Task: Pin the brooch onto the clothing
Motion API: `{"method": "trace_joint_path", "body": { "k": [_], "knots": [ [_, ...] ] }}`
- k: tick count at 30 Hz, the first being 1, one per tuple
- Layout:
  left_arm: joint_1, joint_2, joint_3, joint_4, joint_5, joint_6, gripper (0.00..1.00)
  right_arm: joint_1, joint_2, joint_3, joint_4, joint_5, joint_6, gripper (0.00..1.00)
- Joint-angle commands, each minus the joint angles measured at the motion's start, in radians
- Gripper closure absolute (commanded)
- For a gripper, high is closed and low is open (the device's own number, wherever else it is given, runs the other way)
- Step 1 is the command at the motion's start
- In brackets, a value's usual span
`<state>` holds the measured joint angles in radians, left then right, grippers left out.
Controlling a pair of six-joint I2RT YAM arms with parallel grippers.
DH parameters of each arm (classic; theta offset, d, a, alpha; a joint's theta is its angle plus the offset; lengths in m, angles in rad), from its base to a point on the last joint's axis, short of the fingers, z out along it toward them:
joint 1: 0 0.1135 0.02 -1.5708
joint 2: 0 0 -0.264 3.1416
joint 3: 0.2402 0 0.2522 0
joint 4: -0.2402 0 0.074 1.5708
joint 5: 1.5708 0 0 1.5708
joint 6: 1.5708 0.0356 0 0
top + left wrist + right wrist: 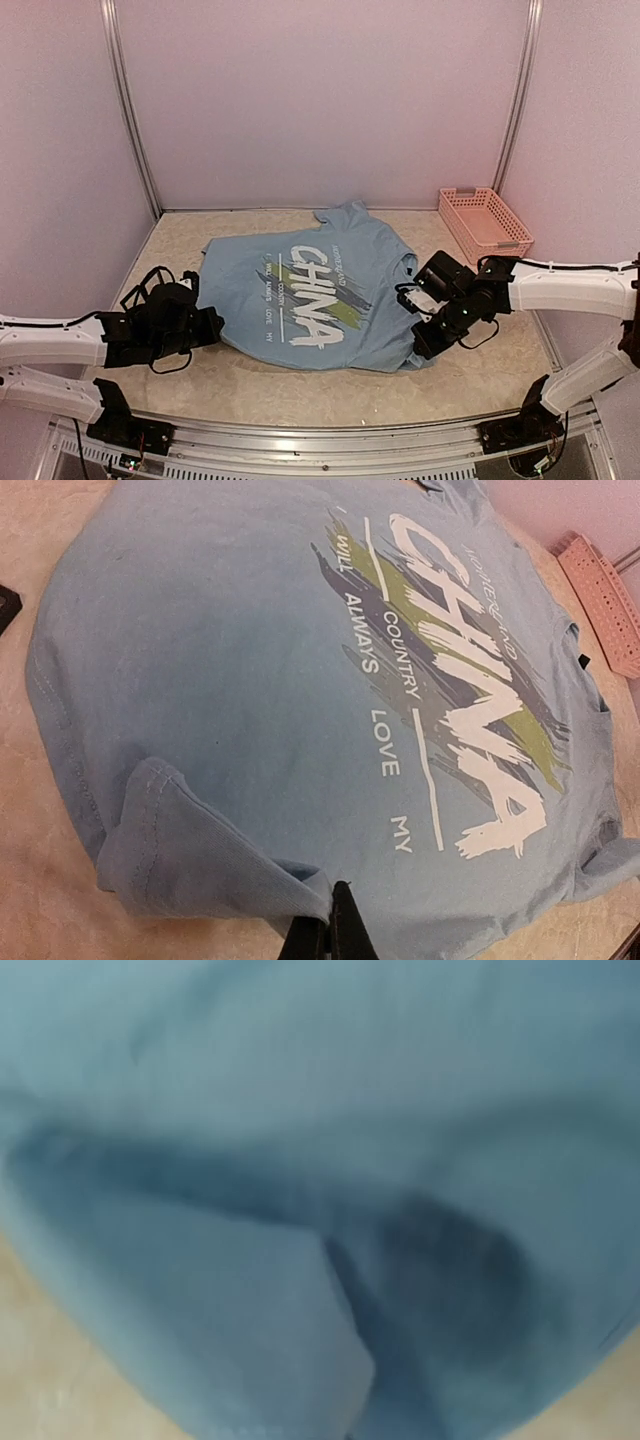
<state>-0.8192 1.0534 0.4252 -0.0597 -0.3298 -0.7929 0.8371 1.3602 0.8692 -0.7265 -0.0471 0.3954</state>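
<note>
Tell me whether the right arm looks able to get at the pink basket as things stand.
Probably yes. The pink basket stands behind the right gripper with only bare table between. But its jaws look shut on the T-shirt edge, so it would drag the cloth unless it lets go.

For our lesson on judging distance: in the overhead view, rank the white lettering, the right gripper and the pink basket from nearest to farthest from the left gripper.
1. White lettering, printed on the T-shirt, closest to the left gripper.
2. Right gripper, at the shirt's opposite edge.
3. Pink basket, back right corner.
</note>
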Motion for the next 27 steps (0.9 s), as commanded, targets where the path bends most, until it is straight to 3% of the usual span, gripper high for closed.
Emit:
{"method": "trace_joint_path", "body": {
  "k": [1,11,14,15,16,18,22,24,27],
  "knots": [
    [-0.062,-0.084,-0.046,-0.06,-0.055,-0.178,1.0,0.029,-0.053,-0.072,-0.06,-0.144,0.144,1.0],
    [-0.239,-0.153,-0.051,-0.259,-0.158,-0.386,1.0,0.201,-0.077,-0.11,-0.215,-0.235,0.282,1.0],
    [-0.31,-0.156,-0.037,-0.318,-0.182,-0.453,0.86,0.214,-0.095,-0.116,-0.26,-0.258,0.292,1.0],
    [-0.335,-0.156,-0.025,-0.353,-0.203,-0.477,0.75,0.215,-0.105,-0.115,-0.277,-0.264,0.293,0.98],
    [-0.361,-0.158,-0.006,-0.396,-0.229,-0.503,0.7,0.215,-0.116,-0.111,-0.294,-0.267,0.294,0.91],
    [-0.405,-0.159,0.05,-0.482,-0.274,-0.539,0.59,0.215,-0.141,-0.093,-0.331,-0.278,0.288,0.73],
    [-0.503,-0.158,0.155,-0.67,-0.378,-0.64,0.55,0.215,-0.185,-0.006,-0.405,-0.3,0.268,0.47],
    [-0.533,-0.158,0.188,-0.749,-0.406,-0.686,0.55,0.215,-0.198,0.054,-0.454,-0.296,0.261,0.42],
    [-0.55,-0.153,0.22,-0.819,-0.419,-0.708,0.55,0.213,-0.194,0.157,-0.475,-0.231,0.263,0.41]
  ]
}}
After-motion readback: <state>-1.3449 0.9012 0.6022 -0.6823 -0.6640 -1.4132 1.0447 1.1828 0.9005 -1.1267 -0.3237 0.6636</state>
